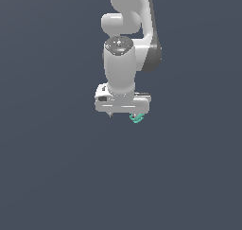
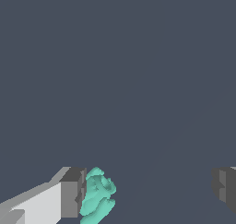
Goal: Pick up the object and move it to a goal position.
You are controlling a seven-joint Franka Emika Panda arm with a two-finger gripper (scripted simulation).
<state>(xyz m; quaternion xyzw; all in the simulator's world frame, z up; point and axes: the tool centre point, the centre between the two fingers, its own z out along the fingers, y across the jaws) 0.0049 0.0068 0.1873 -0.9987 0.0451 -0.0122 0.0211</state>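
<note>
Approaching the grasp: our tool (image 2: 150, 191) stands spread wide, the teal object (image 2: 97, 197) just beside one finger (image 2: 73, 193), apparently touching. Next we judge: centre over it, then close.

The arm (image 1: 124, 58) enters from the top edge and hangs straight down against a plain dark grey-blue background. Its white wrist cylinder ends in a wide, flat gripper (image 1: 124, 114) body. 1 short dark fingertip projects below the body toward the exterior view's left. The object (image 1: 137, 118), teal-green and knobbly, sits just under the body toward the exterior view's right, not touching its underside. The finger on that side is hidden. Jaw spacing cannot be determined from this view.
</note>
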